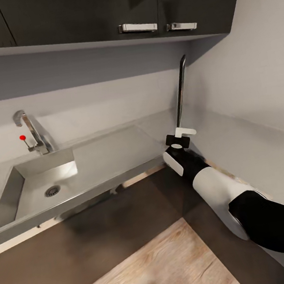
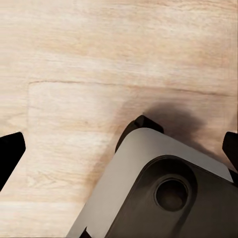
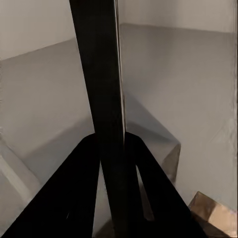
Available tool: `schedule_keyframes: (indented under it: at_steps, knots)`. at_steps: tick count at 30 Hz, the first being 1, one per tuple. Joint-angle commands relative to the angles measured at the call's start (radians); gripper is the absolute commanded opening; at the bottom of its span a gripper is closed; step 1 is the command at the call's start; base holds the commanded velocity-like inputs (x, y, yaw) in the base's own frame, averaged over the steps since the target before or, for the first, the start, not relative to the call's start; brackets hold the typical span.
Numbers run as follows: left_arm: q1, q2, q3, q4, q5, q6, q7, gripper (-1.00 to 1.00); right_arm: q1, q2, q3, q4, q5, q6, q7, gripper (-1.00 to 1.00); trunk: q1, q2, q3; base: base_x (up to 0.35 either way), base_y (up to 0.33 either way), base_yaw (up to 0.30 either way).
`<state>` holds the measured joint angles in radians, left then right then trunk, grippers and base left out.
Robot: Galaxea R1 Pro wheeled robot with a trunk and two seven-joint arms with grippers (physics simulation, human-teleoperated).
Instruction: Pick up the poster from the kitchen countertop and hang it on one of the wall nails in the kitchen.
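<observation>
Head view: we see the right pincer [image 1: 181, 138] clenched on the poster [image 1: 180, 92] (edge-on, upright) above the surface [image 1: 116, 149] corner, right of the sink [image 1: 36, 188]; left pincer state: cannot tell.

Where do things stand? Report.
Right gripper shut on poster, held upright, edge-on, over countertop corner. Left fingers apart over floor. No nail visible.

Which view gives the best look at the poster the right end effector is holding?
The head view: the poster stands upright, edge-on, above the countertop corner, clamped at its lower edge by the right end effector. The right wrist view shows just its dark frame edge between the fingers. The left wrist view looks at the plank floor.
</observation>
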<state>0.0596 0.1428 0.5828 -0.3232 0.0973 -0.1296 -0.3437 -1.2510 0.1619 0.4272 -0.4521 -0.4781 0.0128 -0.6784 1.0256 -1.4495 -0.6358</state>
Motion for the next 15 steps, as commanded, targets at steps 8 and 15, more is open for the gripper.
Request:
schedule_keyframes:
  at_steps: [8, 15]
  knots:
    - [0.000, 0.003, 0.003, 0.000, 0.010, 0.001, -0.008, 1.00, 0.001, -0.001, 0.009, 0.000, -0.008, 0.000, -0.005, -1.00, -0.001, -0.001, -0.001, -0.336, 0.000, 0.000]
    - [0.000, 0.011, 0.003, 0.000, 0.010, 0.001, -0.008, 1.00, 0.007, -0.001, 0.040, -0.002, -0.008, -0.003, 0.052, -1.00, -0.001, -0.001, -0.001, -0.337, 0.000, 0.000]
